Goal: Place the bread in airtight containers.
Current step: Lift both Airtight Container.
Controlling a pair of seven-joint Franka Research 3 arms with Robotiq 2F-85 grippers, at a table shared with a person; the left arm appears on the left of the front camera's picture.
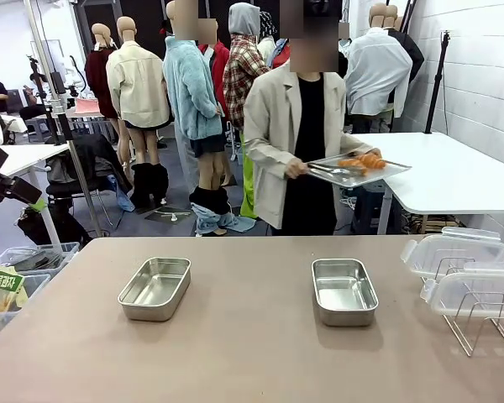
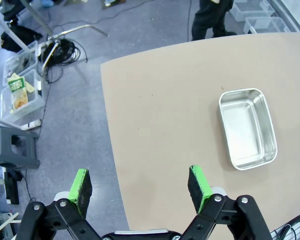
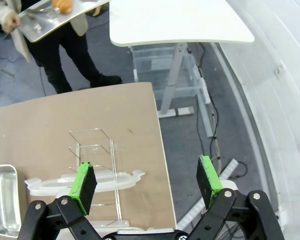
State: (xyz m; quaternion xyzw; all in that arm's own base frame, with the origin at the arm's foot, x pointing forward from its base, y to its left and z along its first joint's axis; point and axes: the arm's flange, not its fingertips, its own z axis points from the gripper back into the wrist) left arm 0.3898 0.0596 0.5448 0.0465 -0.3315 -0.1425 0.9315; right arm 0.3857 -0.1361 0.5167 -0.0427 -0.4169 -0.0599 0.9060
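Two steel tins stand empty on the brown table, the left tin (image 1: 155,288) and the right tin (image 1: 343,290). A person behind the table holds a flat steel tray (image 1: 359,170) carrying the orange croissants (image 1: 363,161) and tongs (image 1: 329,170). In the left wrist view my left gripper (image 2: 140,186) is open high above the table's edge, with one tin (image 2: 248,128) off to its right. In the right wrist view my right gripper (image 3: 146,181) is open above the rack, with a tin's edge (image 3: 2,200) at the left and a croissant (image 3: 63,5) on the tray (image 3: 42,22) at the top.
Clear plastic lids (image 1: 454,252) lean on a wire rack (image 1: 485,319) at the table's right side; they appear as lids (image 3: 85,181) and rack (image 3: 96,150) in the right wrist view. A white table (image 1: 454,168) stands behind. Plastic bins (image 1: 17,281) sit on the floor at the left.
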